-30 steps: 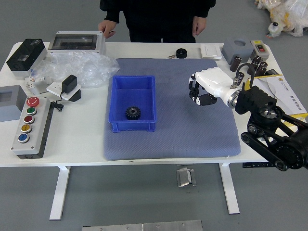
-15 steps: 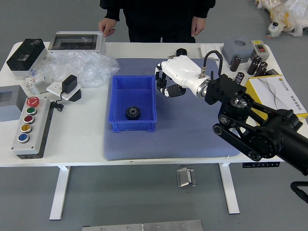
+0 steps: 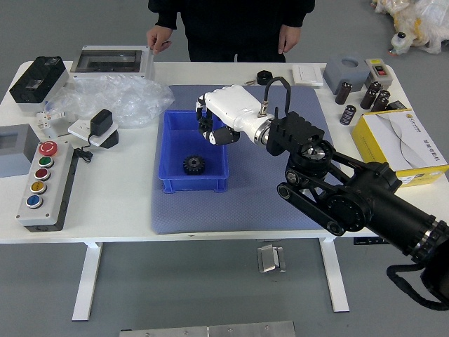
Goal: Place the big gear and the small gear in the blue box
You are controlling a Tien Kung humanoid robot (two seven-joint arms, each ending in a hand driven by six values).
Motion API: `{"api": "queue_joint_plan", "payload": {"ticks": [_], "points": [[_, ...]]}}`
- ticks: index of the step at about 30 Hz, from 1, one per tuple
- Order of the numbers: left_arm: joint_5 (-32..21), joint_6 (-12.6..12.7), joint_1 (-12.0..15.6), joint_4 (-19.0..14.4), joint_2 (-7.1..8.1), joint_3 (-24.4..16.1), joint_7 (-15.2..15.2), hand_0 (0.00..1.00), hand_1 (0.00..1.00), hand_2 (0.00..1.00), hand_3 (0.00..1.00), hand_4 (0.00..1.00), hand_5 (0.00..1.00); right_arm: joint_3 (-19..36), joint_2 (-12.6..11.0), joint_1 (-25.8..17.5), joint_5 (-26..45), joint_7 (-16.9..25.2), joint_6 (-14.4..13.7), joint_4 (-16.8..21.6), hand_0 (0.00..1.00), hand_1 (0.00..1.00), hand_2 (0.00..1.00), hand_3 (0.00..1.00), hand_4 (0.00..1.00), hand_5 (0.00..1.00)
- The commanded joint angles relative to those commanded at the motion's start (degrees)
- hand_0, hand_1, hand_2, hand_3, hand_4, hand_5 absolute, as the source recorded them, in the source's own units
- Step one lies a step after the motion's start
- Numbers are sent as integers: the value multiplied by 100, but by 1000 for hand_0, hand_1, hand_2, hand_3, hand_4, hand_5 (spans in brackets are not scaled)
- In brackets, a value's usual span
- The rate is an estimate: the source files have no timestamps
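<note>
One gear [image 3: 193, 165] in the blue box [image 3: 196, 184], the other perhaps still in my right hand

Nearest me, my right arm [image 3: 379, 210] reaches in over the mat [image 3: 252, 203] from the right of the box. Inside the box, in its near half, a dark toothed gear lies on the floor. I take it for the big one, though there is no second gear I can make out for certain to compare it with, and on that reading I count half the job done.

Farther in, my right hand [image 3: 242, 111] is over the box's right rim, its tip above the far half. Something dark is at that tip, but I can't tell whether it is the small gear or just part of the hand, nor whether the hand is gripping or empty. If it is the small gear, only lowering and letting go remain, and I'd want it well inside the rim first.

Beyond the box, a person stands at the table's far side, one hand [image 3: 159, 38] by the edge, the other hand [image 3: 288, 38] hanging down.
</note>
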Motion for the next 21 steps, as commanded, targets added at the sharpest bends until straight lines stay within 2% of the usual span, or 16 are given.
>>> {"api": "queue_joint_plan", "payload": {"ticks": [5,6,11,12,21], "points": [[12,-2,-3,0,3,-5,3,864,838,821,837,708,301,78,60,-4,24,17,94,-66,552,452,509,578,655,191],[12,-2,-3,0,3,-6,3,864,838,821,837,708,302,113,67,-4,29,24,126,-76,539,533,652,772,874,444],[9,-1,-2,0,-6,-10,3,864,838,821,837,708,302,226,82,-8,83,57,243,-101,539,533,652,772,874,444],[8,-2,-1,0,-8,-11,3,864,838,821,837,709,302,239,82,-10,97,65,252,-101,574,567,716,842,941,569],[-6,1,4,0,-22,-24,2,864,838,821,837,709,302,305,48,-18,195,132,260,-3,580,568,721,846,951,580]]}}
